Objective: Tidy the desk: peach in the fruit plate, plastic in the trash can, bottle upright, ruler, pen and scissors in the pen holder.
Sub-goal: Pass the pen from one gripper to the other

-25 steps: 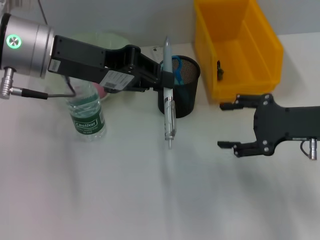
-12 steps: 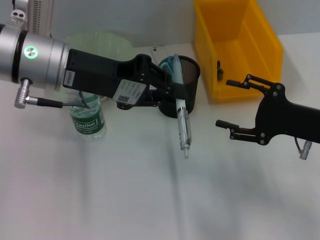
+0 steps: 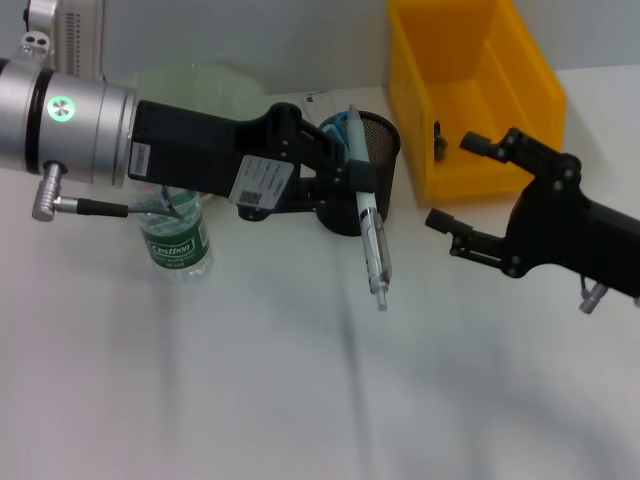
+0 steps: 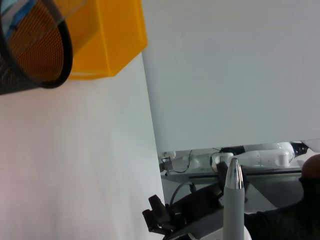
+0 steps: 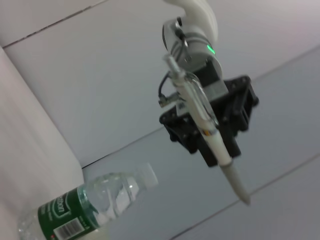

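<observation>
Now we see the left gripper [image 3: 352, 185] clamped on the pen [image 3: 366, 222], held just in front of the pen holder [image 3: 378, 150], while the right gripper [image 3: 462, 188] hovers spread wide, empty, beside the yellow bin [image 3: 470, 90].

I saw the plain white matte desk top [image 3: 250, 400] meet a pale grey bare wall [image 3: 230, 35] behind it — evenly lit, shadows soft.
</observation>
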Controlling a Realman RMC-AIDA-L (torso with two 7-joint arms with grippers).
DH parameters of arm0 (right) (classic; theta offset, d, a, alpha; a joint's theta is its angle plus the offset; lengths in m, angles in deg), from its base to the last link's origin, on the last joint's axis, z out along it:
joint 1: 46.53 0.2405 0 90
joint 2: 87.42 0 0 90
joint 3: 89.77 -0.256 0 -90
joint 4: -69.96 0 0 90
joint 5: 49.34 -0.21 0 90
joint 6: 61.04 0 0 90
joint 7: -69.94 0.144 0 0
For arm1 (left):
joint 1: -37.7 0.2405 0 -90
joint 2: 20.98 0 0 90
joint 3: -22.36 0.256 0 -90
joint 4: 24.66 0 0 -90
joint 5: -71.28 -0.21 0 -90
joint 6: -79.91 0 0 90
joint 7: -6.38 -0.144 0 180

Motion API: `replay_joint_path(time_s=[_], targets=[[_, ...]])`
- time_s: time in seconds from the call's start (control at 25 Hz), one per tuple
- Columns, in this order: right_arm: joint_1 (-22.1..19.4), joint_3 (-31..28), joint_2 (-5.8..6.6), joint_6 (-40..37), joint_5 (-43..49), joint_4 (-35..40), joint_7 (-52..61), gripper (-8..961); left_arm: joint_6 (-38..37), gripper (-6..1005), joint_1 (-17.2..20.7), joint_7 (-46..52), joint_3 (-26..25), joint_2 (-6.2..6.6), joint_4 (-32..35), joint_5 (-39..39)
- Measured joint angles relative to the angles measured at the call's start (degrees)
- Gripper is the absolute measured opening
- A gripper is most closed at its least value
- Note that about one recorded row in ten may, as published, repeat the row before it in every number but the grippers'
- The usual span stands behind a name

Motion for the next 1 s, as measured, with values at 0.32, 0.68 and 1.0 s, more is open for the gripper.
replay_joint_path(time_s=[0.32,0.68,1.0], targets=[[0.24,0.55,0.04,-3.88,-0.15,-2.53,-9.4,774,0.26,148,-0.03,0.03,0.38,0.12,-3.94,0.2],[-0.22,1.56,0.13,-9.63,0.88,-2.85,-12.74,775,1.02,149,0.63,-0.06,0.57,0.0,-6.48,-0.18],[0.16,4.46,0.21,-9.9,1.1,-3.84,-15.27,762,1.0,150,0.29,-0.12,1.38,0.02,-6.73,-0.1]])
